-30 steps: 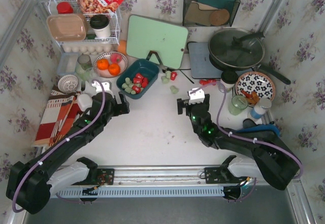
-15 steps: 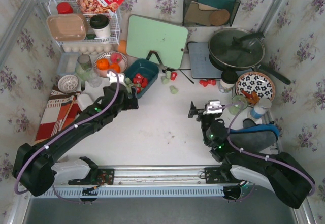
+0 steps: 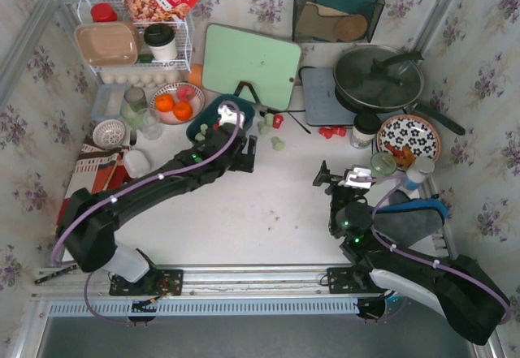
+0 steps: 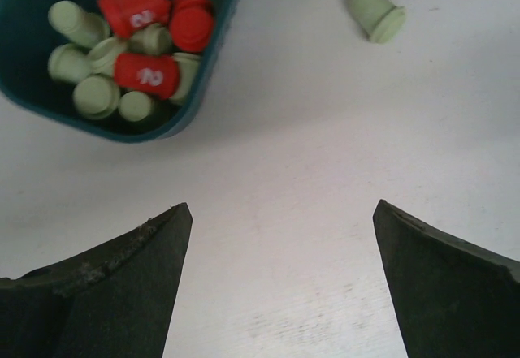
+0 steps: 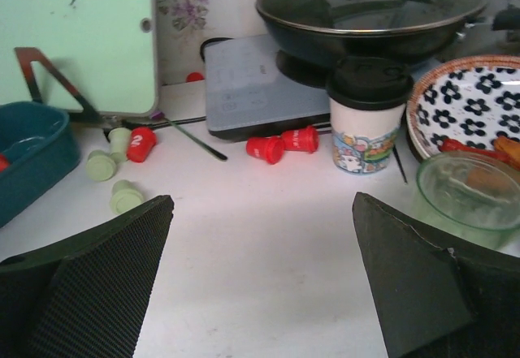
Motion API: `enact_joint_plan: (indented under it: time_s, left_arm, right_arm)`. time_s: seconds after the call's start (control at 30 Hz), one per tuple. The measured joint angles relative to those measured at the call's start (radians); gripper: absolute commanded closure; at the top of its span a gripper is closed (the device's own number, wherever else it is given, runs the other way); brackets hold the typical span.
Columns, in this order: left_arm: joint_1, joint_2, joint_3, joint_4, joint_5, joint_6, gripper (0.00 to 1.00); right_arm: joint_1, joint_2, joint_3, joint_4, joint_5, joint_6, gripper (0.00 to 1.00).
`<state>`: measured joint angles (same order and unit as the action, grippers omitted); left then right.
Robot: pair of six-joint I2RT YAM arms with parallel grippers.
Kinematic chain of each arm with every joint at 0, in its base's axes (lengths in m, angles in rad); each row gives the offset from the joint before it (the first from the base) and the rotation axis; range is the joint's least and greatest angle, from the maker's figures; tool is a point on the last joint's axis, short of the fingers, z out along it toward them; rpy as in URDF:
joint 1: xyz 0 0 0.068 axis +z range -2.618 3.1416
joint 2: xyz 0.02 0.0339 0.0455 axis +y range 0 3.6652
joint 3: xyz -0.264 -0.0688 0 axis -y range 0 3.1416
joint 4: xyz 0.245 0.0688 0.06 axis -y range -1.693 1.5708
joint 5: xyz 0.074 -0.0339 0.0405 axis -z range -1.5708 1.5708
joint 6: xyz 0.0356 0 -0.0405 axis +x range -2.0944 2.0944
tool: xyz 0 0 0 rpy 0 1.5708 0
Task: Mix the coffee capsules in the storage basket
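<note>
my left gripper [image 4: 280,208] has advanced to the storage basket [image 4: 122,131]; jaws wide open, empty. coffee capsules [image 4: 146,72] not yet stirred.

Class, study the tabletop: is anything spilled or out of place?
Yes. Capsules lie loose on the table outside the blue basket: three green and one red beside it, two more red ones near the hotplate.

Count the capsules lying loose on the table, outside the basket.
6. Near the storage basket: three green capsules and a red one. In front of the cooktop: two red capsules. The left arm may hide more.
</note>
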<state>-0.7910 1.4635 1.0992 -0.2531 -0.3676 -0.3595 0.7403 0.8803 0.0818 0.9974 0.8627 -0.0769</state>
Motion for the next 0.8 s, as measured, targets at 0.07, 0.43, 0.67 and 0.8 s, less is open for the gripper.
enact_joint_plan:
  time_s: [0.07,0.43,0.67,0.8]
  left_arm:
    - [-0.013,0.057,0.043,-0.002,0.009,0.003,0.07]
    - [-0.023,0.356,0.266,0.053,0.109,0.01,0.09]
    - [-0.024,0.533,0.424,0.087,0.129,0.013,0.09]
    - [-0.024,0.639,0.518,0.098,0.125,0.01,0.09]
  right_arm:
    - [-0.001,-0.018,-0.01,0.0,0.032,0.002,0.0]
    - [-0.006,-0.039,-0.017,-0.001,0.085,0.02,0.0]
    - [-0.006,-0.06,-0.016,-0.007,0.097,0.023,0.0]
    - [-0.006,-0.066,-0.009,-0.013,0.095,0.027,0.0]
